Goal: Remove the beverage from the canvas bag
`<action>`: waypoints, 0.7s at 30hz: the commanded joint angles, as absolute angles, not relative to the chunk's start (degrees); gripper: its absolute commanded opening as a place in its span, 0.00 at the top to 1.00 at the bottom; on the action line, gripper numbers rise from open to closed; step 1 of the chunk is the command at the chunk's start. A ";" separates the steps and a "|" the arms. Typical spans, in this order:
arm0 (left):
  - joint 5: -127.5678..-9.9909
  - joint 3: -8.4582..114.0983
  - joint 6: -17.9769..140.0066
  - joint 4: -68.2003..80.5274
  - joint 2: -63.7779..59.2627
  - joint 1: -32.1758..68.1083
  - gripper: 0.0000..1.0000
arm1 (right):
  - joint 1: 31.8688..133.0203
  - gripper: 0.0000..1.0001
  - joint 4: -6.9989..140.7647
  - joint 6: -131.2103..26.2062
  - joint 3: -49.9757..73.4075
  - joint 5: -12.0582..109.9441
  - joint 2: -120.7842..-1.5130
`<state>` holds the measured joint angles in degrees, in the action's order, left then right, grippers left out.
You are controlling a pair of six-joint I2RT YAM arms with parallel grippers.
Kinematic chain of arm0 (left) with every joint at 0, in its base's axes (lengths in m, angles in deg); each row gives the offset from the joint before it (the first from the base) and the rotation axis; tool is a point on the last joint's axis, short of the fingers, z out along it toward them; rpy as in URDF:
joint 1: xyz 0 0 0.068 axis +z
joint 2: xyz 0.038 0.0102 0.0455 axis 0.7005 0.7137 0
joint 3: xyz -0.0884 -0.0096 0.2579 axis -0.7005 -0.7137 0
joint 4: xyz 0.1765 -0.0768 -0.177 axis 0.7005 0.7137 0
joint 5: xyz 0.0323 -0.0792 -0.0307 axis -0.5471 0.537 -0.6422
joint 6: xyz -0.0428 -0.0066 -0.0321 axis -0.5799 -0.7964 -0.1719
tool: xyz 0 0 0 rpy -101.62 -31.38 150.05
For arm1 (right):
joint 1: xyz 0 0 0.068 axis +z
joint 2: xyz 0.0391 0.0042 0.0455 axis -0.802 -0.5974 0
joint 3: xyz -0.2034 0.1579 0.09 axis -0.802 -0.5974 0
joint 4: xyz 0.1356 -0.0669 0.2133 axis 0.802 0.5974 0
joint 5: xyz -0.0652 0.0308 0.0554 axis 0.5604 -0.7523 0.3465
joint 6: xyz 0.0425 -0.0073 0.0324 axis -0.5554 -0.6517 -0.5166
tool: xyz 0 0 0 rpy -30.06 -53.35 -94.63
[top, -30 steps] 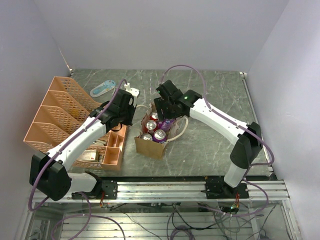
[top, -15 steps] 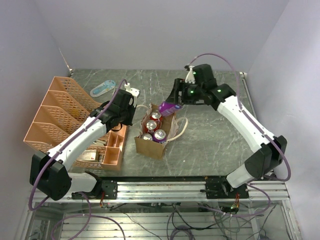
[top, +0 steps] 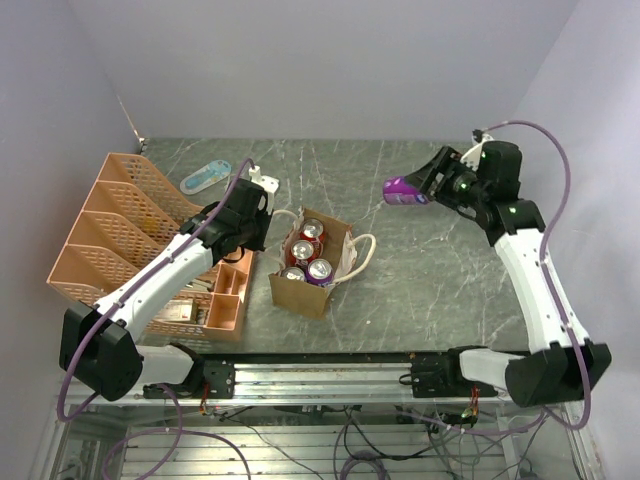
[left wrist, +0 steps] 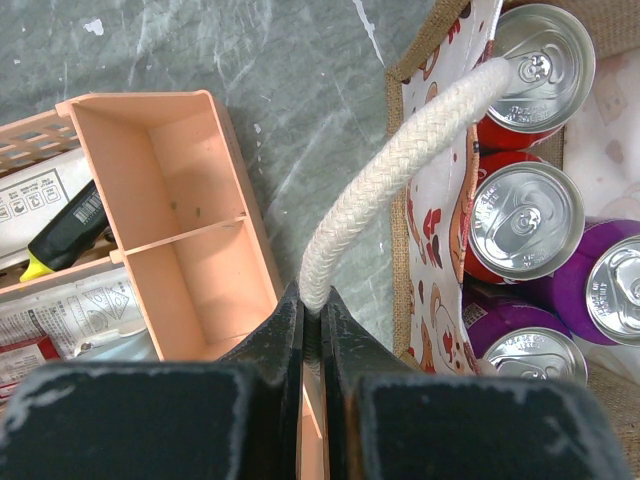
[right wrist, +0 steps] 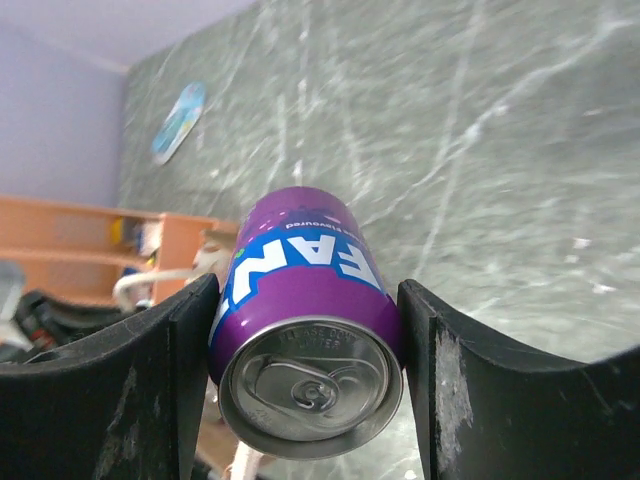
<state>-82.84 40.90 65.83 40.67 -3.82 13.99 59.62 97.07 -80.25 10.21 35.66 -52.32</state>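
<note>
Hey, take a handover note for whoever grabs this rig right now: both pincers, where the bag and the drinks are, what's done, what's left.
Left pincer: shut on the rope handle of the canvas bag, which stands beside the orange organizer.
Right pincer: shut on a purple can, held sideways in the air, clear of the bag, over the right rear of the table.
Done: one can is out.
Left: set it down and let go. Two red cans and two purple ones sit in the bag.
</note>
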 commanded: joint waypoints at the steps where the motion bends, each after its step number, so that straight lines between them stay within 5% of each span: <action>1: -81.49 40.99 66.35 40.70 -3.94 13.88 0.93 | 59.38 0.88 95.05 -77.88 6.11 51.87 -45.77; 13: -81.47 40.99 66.36 40.87 -3.48 13.88 0.93 | 59.28 0.95 97.81 -76.15 -5.03 69.91 -49.92; 21: -81.39 41.05 66.36 40.94 -3.22 13.88 0.93 | 59.13 1.00 104.70 -82.91 3.04 76.42 -61.23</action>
<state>-82.84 40.90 65.81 40.67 -3.82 13.99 59.36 103.63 -78.13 -4.54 71.39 -55.81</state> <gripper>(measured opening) 0.120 0.657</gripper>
